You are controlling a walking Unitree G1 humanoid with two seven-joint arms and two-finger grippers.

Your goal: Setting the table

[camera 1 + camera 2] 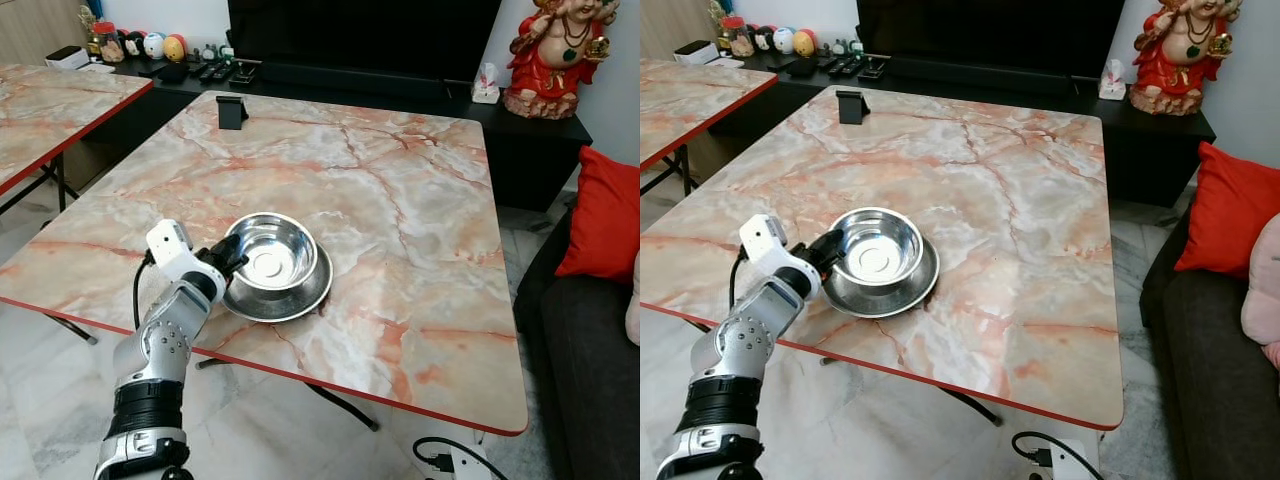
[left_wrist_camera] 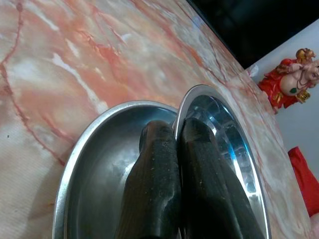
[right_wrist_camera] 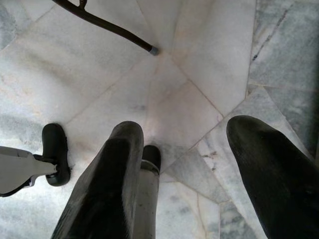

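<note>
A steel bowl (image 1: 270,255) sits inside a wider steel plate (image 1: 300,298) near the front left of the marble table (image 1: 400,200). My left gripper (image 1: 232,262) reaches in from the left and is shut on the bowl's near rim. In the left wrist view one finger (image 2: 154,169) lies outside the bowl over the plate (image 2: 94,154), and the other lies inside the bowl (image 2: 229,134), with the rim pinched between them. My right gripper (image 3: 185,125) hangs open above the tiled floor with nothing between its fingers.
A small black stand (image 1: 232,111) is at the table's far left corner. A second marble table (image 1: 50,110) stands to the left. A dark sofa with a red cushion (image 1: 605,215) is at the right, a red statue (image 1: 556,55) on the low cabinet behind.
</note>
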